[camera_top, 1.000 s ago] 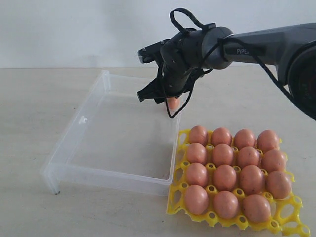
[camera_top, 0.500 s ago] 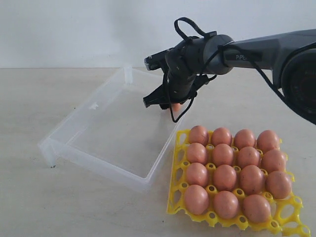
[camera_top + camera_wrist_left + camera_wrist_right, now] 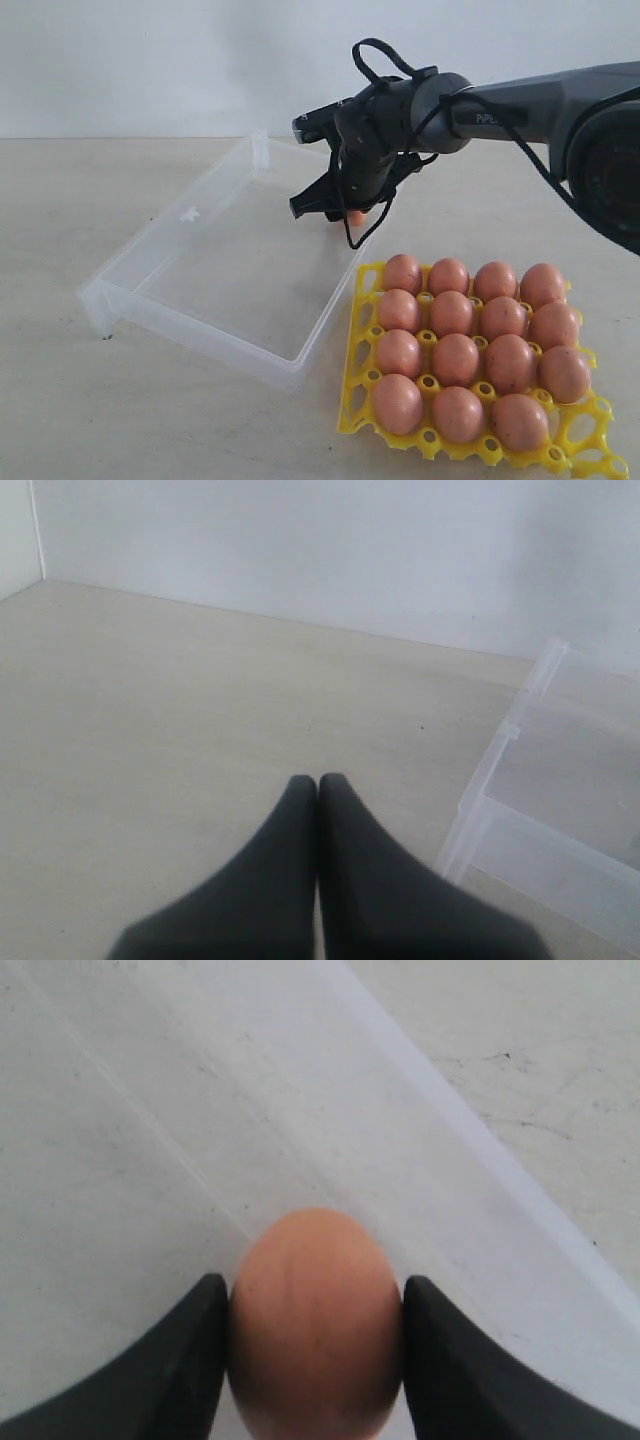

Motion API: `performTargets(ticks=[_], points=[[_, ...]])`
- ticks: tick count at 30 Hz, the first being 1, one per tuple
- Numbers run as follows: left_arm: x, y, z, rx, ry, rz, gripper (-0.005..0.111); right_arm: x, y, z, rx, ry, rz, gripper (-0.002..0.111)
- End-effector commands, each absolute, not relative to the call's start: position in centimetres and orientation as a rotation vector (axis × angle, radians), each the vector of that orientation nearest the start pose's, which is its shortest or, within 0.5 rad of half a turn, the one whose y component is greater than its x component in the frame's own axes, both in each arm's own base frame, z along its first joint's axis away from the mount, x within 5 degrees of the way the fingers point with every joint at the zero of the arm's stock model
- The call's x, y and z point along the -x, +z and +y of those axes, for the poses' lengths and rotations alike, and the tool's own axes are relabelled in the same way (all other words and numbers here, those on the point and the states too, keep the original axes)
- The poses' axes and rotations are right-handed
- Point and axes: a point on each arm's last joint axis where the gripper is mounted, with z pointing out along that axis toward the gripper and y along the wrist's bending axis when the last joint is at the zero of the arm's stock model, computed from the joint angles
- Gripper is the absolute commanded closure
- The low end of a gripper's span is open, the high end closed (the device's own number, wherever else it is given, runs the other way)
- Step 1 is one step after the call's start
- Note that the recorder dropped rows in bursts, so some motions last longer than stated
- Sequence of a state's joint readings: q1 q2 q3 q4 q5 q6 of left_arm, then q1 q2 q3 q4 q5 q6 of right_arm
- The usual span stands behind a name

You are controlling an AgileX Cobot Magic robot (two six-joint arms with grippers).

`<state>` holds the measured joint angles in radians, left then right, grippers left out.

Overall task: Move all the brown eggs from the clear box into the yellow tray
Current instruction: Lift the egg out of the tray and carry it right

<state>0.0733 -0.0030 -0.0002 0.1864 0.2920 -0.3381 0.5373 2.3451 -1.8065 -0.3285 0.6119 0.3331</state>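
Observation:
One brown egg (image 3: 315, 1320) sits between the two black fingers of my right gripper (image 3: 315, 1282), both pressed against its sides. In the exterior view that egg (image 3: 356, 215) shows just under the right gripper (image 3: 345, 211), at the far right corner of the clear box (image 3: 230, 270), whose floor (image 3: 150, 1160) lies under the egg. No other egg shows in the box. The yellow tray (image 3: 580, 452) stands right of the box with several brown eggs (image 3: 455, 352) in its cups. My left gripper (image 3: 318, 780) is shut and empty over bare table, beside the clear box (image 3: 560, 815).
The box lies skewed, its near right corner a little short of the tray's left edge. The right arm (image 3: 540, 95) reaches in from the right above the tray. The tray's near right cup (image 3: 583, 432) holds no egg. A white wall stands behind the table.
The clear box has swung round on the table since a second ago, its left end now farther back. The right gripper moved slightly down and its fingers stayed closed on the egg.

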Motion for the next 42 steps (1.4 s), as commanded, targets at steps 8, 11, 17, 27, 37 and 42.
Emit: performTargets(ticks=[8, 11, 17, 27, 37, 42], points=[[-5.4, 18.7, 0.8, 0.25, -0.03, 1.754, 0.111, -43.9, 16.5, 24.4, 0.469, 0.079, 2.501, 0.108], [-5.4, 18.7, 0.8, 0.25, -0.03, 1.754, 0.111, -43.6, 17.4, 24.9, 0.513, 0.154, 2.487, 0.108], [-5.4, 18.7, 0.8, 0.25, -0.03, 1.754, 0.111, -42.6, 18.7, 26.7, 0.635, 0.438, 2.441, 0.108], [-5.4, 18.7, 0.8, 0.25, -0.03, 1.754, 0.111, -39.6, 16.5, 26.4, 0.76, 0.61, 2.344, 0.108], [-5.4, 18.7, 0.8, 0.25, -0.03, 1.754, 0.111, -35.7, 18.0, 24.7, 1.014, 0.573, 2.086, 0.108], [-5.4, 18.7, 0.8, 0.25, -0.03, 1.754, 0.111, -34.5, 22.0, 25.6, 0.979, 0.807, 1.932, 0.108]])
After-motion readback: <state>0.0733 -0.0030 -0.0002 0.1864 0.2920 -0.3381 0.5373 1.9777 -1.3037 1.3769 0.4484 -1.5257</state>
